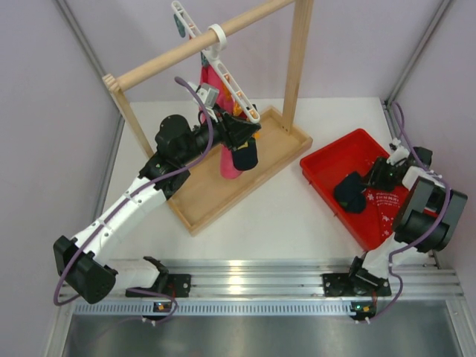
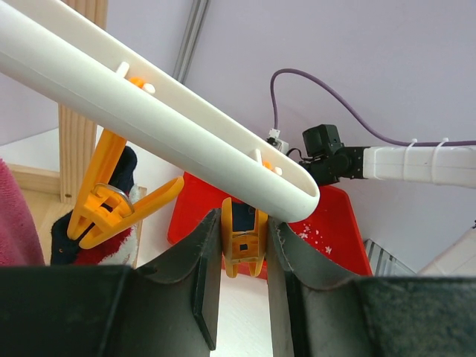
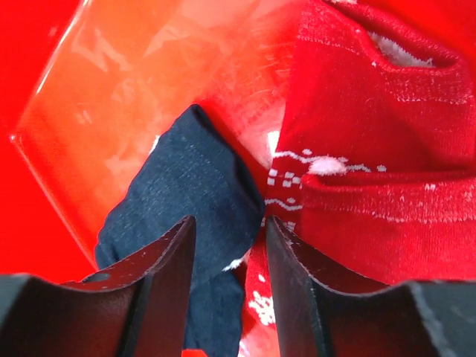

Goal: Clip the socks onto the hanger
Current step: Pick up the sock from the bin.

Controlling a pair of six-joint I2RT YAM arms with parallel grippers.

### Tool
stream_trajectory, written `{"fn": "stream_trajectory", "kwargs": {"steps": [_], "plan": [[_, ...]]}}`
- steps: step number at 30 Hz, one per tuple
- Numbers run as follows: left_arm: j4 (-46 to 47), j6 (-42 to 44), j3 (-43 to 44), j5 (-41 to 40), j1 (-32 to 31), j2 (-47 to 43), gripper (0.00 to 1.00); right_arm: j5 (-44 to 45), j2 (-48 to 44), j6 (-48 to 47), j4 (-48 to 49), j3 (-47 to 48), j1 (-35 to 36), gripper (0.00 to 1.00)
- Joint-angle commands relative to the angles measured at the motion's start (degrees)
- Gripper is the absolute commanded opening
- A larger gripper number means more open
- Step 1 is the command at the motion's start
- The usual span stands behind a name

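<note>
Currently the pick-up step is in hand: the right gripper (image 3: 229, 227) straddles a navy sock (image 3: 190, 186) in the red tray (image 1: 331, 160); whether it grips cannot be told. The left gripper (image 2: 244, 227) is clenched on a yellow clip (image 2: 244, 249) of the hanger (image 2: 171, 111). Next move: carry that sock into the clip. Count: two navy socks, including the clipped sock (image 1: 245, 156); two red socks (image 3: 372, 149); at least three clips visible.

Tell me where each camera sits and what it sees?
Top external: high behind the arms, looking down on hanger and red tray; both arms show.
Left wrist: on the left arm, facing an orange clip under the hanger; own fingers show.
Right wrist: on the right arm, looking down at a navy sock; own fingers show.
Shared: top and right wrist both see that sock.
</note>
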Motion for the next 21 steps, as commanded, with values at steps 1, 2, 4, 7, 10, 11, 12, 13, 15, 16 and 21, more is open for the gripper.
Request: {"fn": "stream_trajectory", "kwargs": {"steps": [1,2,4,7,10,11,12,13,15,16,21], "plan": [[0.0,0.9,1.3,-0.8,0.2,-0.9,0.0,-1.7,0.9,1.6,3.9,2.3,-0.9,0.42],[0.0,0.9,1.3,-0.8,0.2,-0.9,0.0,-2.0,1.1,1.6,4.1,2.1,-0.9,0.41],[-0.1,1.0,1.0,-0.7,0.2,-0.9,0.0,-2.9,1.6,1.7,4.5,2.1,-0.8,0.42],[0.0,1.0,0.8,-0.7,0.2,-0.8,0.0,-3.7,2.0,2.2,5.4,2.2,-0.8,0.41],[0.1,0.8,0.9,-0.6,0.3,-0.5,0.0,-4.6,2.6,2.4,6.4,2.7,-0.8,0.42],[0.1,0.8,0.9,-0.5,0.2,-0.5,0.0,-4.7,2.9,2.6,6.4,3.0,-0.7,0.42],[0.0,0.8,0.9,-0.4,0.3,-0.4,0.0,-4.7,3.5,2.9,6.6,3.2,-0.6,0.42],[-0.1,0.8,0.9,-0.4,0.2,-0.3,0.0,-5.2,3.8,3.0,6.7,3.4,-0.4,0.41],[-0.1,0.9,0.9,-0.5,0.2,-0.3,0.0,-5.6,4.4,3.4,7.5,3.6,-0.3,0.39],[-0.3,0.9,0.9,-0.5,0.2,-0.2,0.0,-5.9,4.7,3.5,7.7,3.6,-0.1,0.38],[-0.4,0.8,0.9,-0.4,0.3,-0.1,0.0,-5.7,5.2,3.3,8.2,3.7,0.3,0.19]]}}
